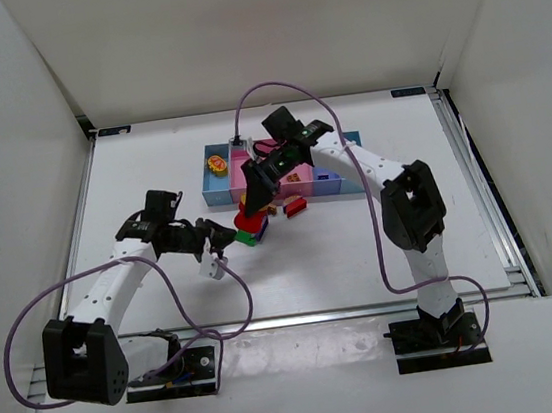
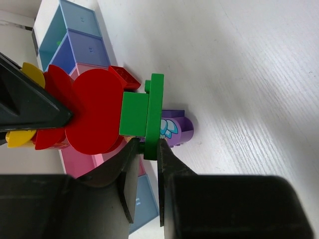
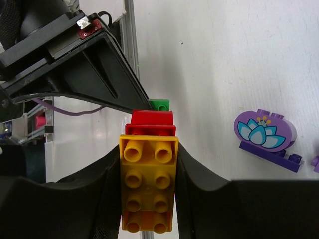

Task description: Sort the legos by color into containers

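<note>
Green base (image 2: 149, 107): clamped in the narrowly closed left hand (image 2: 147, 149), apparently to anchor the stack (image 1: 251, 222).
Yellow brick (image 3: 148, 184): gripped on both flanks by the right hand (image 3: 148, 154), likely for pulling it off the red brick (image 3: 152, 119).
Stack location: 6 o'clock of the containers (image 1: 216, 192); held clear of the desk (image 1: 363, 256).
Purple piece (image 3: 264, 130): lay loose at the stack's 3 o'clock in the right wrist view.

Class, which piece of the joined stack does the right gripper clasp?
The yellow studded brick; the red piece and green piece sit beyond the grip.
</note>
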Controlling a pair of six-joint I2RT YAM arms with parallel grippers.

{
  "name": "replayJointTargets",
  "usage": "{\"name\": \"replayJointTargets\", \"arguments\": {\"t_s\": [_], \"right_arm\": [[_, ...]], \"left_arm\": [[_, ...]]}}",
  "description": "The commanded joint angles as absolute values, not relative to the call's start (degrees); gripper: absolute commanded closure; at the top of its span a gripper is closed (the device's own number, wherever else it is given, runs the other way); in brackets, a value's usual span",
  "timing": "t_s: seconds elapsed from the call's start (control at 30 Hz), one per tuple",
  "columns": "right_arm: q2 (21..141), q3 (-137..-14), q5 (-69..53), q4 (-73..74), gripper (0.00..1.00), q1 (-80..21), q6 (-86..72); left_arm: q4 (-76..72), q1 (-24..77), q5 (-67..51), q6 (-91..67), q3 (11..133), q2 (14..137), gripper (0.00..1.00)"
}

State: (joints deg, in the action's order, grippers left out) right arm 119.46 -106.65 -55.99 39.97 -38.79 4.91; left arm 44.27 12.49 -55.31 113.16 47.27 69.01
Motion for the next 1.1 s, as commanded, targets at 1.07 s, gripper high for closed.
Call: {"name": "replayJointTargets", "arguments": {"t_s": [1.07], "right_arm": [[97.04, -95.02, -41.48, 34.19, 1.0, -15.57, 2.73]], "left_arm": [[7.91, 23.64, -43.51, 48.39, 63.18, 76.72, 0.9]]}}
